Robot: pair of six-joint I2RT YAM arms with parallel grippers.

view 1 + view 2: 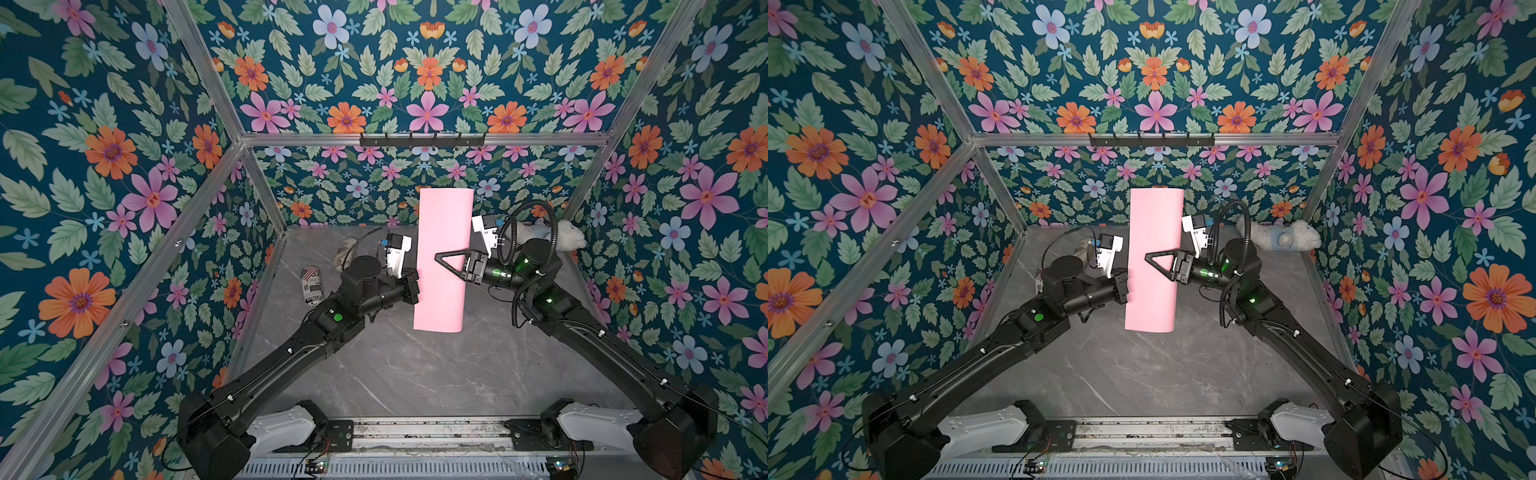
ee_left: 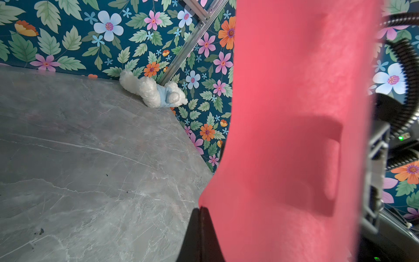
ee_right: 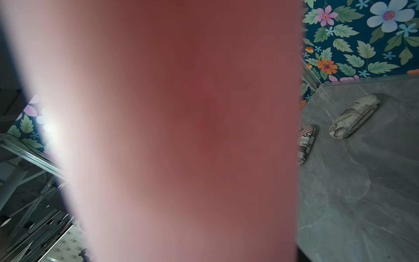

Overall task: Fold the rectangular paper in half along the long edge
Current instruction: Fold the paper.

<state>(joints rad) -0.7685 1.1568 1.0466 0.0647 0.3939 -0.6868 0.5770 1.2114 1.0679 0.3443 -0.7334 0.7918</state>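
"Two arms, one sheet. What is the step, and how is it done well?" the desk asks.

"The rectangular paper (image 1: pixel 444 220) hangs clear of the grey table (image 1: pixel 374 374), above its middle. It runs lengthwise from 6 to 12 o'clock and is bowed across its width. I read the step as bringing the long edges together; no crease shows. To do it well, hold the pinch firm and match the long edges corner to corner before any pressing. Then lower the sheet and run the crease from the middle outward. A skewed edge now would likely mean a crooked fold."

"And the grippers, near to far?"

"Nearest, the left gripper (image 2: pixel 200 211) comes in from 9 o'clock, jaws pinched tight on the sheet's long edge. A little farther, the right gripper (image 1: pixel 439 258) reaches in from 3 o'clock, one finger lying across the top of the pink."

"Is that one gripping?"

"Cannot tell. Only one finger shows and the sheet hides the other. Its own wrist camera sees mostly pink blur."

"Anything beyond?"

"A flag-printed case (image 1: pixel 312 284) and a paler case (image 1: pixel 343 251) lie at 10 o'clock. A white plush toy (image 1: pixel 557 237) sits at 1 o'clock. All are well apart from the work."
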